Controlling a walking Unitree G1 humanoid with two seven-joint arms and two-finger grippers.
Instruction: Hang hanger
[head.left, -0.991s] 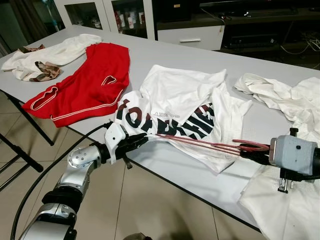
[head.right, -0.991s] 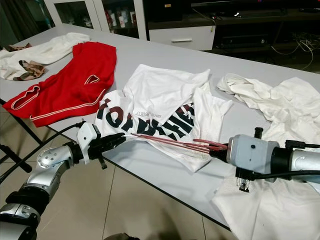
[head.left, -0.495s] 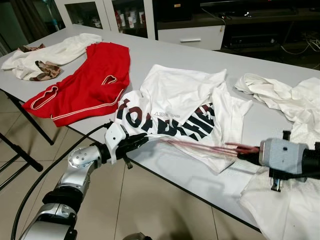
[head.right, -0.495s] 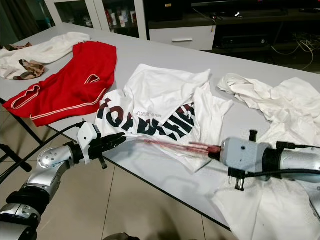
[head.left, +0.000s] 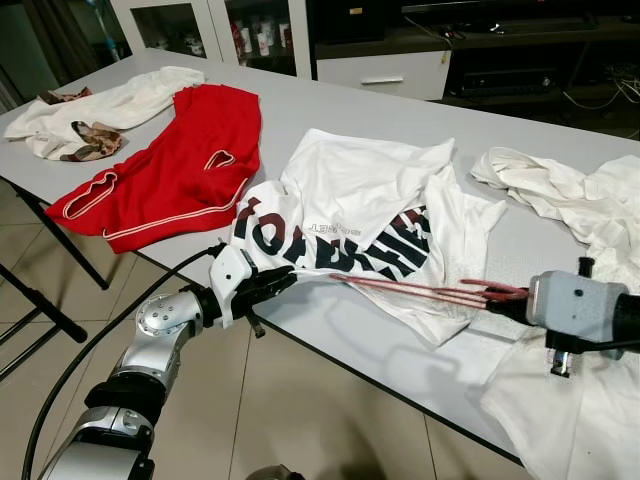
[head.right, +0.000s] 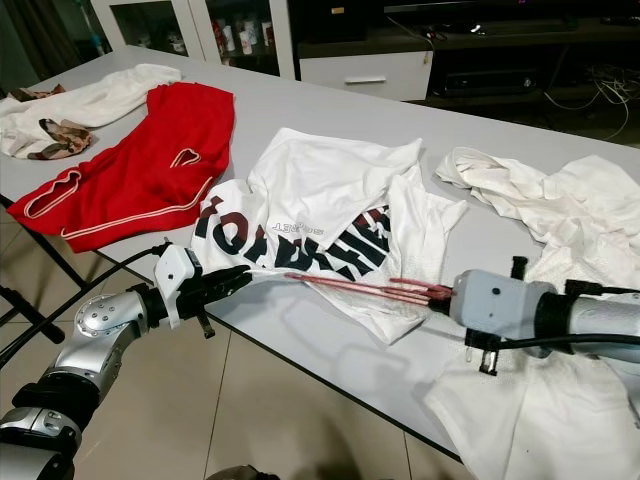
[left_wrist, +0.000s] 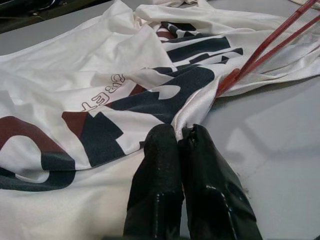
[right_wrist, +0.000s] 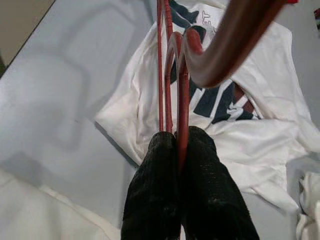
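Grey surface (head.left: 330, 110) carries several garments: white printed shirt (head.left: 360, 215) at centre, red garment (head.left: 170, 165) toward the robot's left, a cream one (head.left: 105, 105) beyond it, more white cloth (head.left: 560, 195) on the right. Red hanger (head.left: 420, 290) lies low across the shirt's near hem, its far end tucked into the fabric fold by the left hand (the thin wires look doubled in the right wrist view). Right hand (head.left: 512, 303) is closed on the hanger's hook end, above the surface near the front edge. Left hand (head.left: 283, 279) is clamped on the shirt's hem at the front edge, fingers (left_wrist: 165, 165) pressed together on the cloth.
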